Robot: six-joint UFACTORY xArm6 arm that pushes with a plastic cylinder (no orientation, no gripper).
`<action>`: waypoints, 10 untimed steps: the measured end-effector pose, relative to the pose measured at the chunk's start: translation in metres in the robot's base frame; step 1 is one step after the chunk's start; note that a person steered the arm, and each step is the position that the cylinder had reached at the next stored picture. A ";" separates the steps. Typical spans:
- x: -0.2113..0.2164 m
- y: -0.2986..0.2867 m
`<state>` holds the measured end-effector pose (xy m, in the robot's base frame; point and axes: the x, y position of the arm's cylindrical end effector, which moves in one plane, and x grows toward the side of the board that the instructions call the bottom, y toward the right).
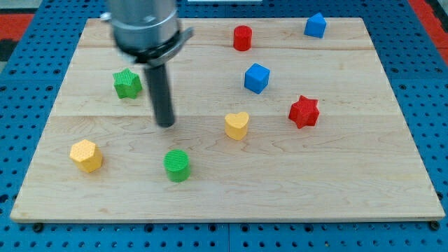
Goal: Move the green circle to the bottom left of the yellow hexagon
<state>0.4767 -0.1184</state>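
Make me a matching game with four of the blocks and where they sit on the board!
Things:
1. green circle
2. yellow hexagon
3. red star
4. green star

Places:
A. farthest toward the view's left, low on the board
B. toward the view's right, right of the yellow heart
C. just below my tip, toward the view's bottom
D. upper left, beside the dark rod

Pairs: 1-C, 2-A, 3-B, 4-D
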 end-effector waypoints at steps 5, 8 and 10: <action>0.065 0.124; 0.071 0.144; 0.094 0.079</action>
<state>0.5705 -0.0398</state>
